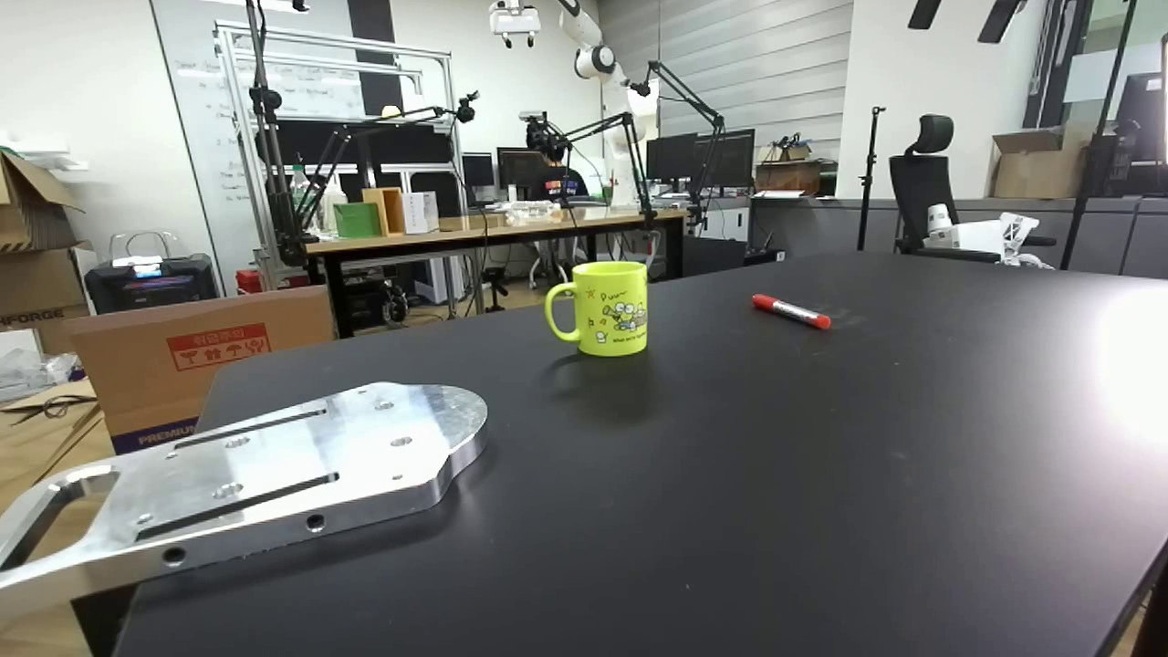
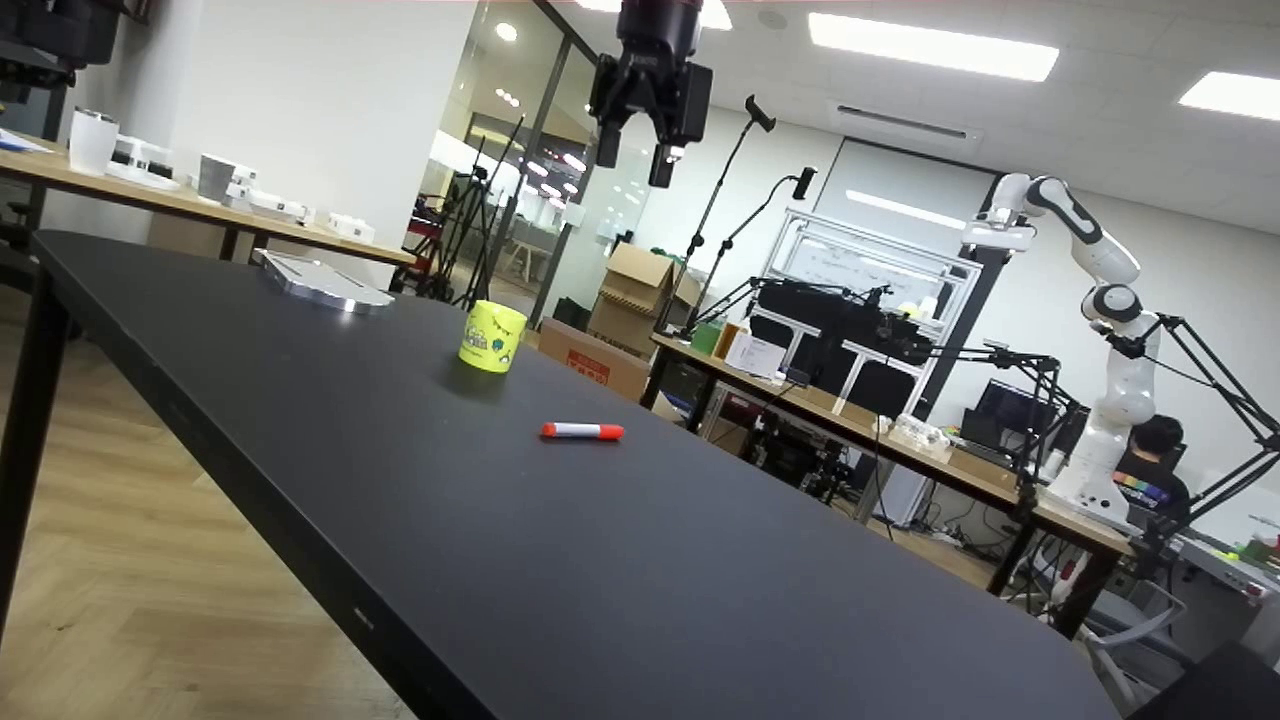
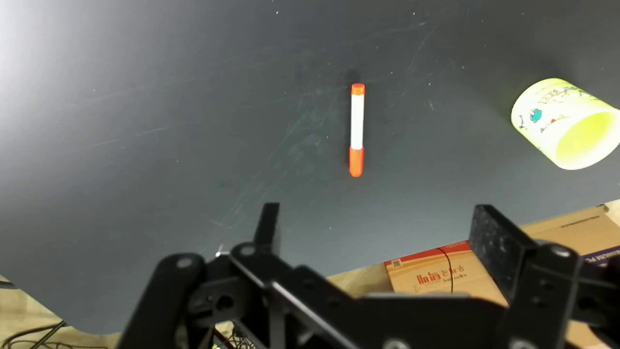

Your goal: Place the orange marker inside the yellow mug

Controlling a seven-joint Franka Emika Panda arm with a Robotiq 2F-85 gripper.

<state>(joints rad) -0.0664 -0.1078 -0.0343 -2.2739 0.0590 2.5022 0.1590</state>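
Closest in the wrist view, the black gripper (image 3: 377, 213) spreads its two fingers wide apart, with nothing held between them. Lower down, lying on a black table (image 3: 145, 194), is the orange marker (image 3: 357, 128) (white-barrelled, red-orange at both ends); how far below it lies is hard to judge from above. If the gripper came down off-centre, a fingertip could nudge so slim a stick and set it rolling. Apart from the marker stands the yellow mug (image 3: 557, 116), upright and near the table's edge. A marker pinched near one end might swivel, catch the rim and tip it. Beyond the mug, in an exterior view, lies a silver metal plate (image 2: 322, 281).
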